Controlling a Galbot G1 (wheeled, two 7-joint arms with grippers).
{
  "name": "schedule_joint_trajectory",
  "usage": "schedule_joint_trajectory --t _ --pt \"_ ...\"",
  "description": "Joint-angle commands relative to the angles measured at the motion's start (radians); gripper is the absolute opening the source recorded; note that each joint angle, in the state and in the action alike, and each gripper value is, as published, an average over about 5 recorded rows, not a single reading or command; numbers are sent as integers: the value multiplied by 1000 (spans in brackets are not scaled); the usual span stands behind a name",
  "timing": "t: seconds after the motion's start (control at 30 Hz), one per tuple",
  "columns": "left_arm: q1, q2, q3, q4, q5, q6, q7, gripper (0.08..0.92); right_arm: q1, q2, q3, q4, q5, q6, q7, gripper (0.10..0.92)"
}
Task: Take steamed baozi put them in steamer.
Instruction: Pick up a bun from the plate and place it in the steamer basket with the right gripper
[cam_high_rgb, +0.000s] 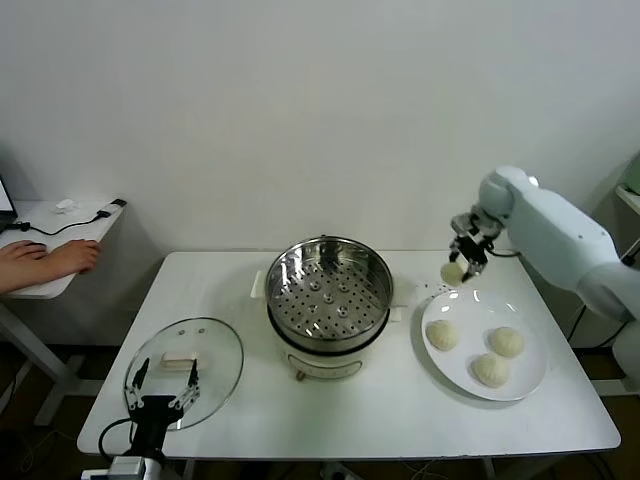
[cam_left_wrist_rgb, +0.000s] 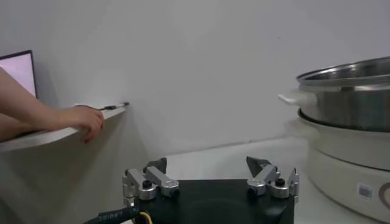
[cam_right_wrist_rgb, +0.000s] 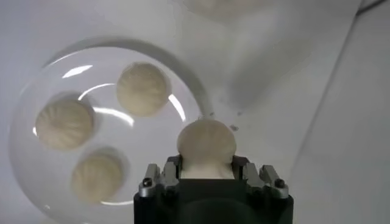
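Gripping one steamed baozi, the right gripper hangs above the far left edge of the white plate, its fingers pressed against the bun's two sides. From the right wrist view the baozi bulges past the fingertips, clear of the plate below. Three more baozi lie on that plate, near one another but apart.

Each bun looks soft and light, a dough skin that would dent or tear under a hard squeeze and may be slightly tacky. A gentle hold across the widest part, low on the sides, seems safest; pinching the pleated top would likely deform it.

Left of the plate, in the middle of the table, stands the steamer, its perforated tray bare and open to receive the bun. Its steel wall also shows in the left wrist view.

Farther left, the glass lid lies flat near the table's near left corner. Over its near rim the left gripper waits idle, fingers spread and holding nothing.

Beyond the table, at far left, a person's hand rests on a side desk.
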Motion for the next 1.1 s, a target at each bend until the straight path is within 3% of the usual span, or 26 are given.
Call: schedule_joint_trajectory --t 0.03,0.23,0.4,0.83,1.1 --pt "9 -3 10 -2 1 -4 2 823 318 122 -230 226 103 178 -28 561" --pt "2 -6 21 -1 -6 9 2 823 255 185 -194 386 -32 266 31 562" --pt "1 -3 25 -8 -6 15 4 823 124 237 -154 411 -153 307 69 563" --pt "-4 -15 26 -17 -4 34 1 823 -157 364 -8 179 -536 429 165 569" --pt "-5 -25 33 -15 -3 34 0 823 -190 368 21 104 -580 431 182 572"
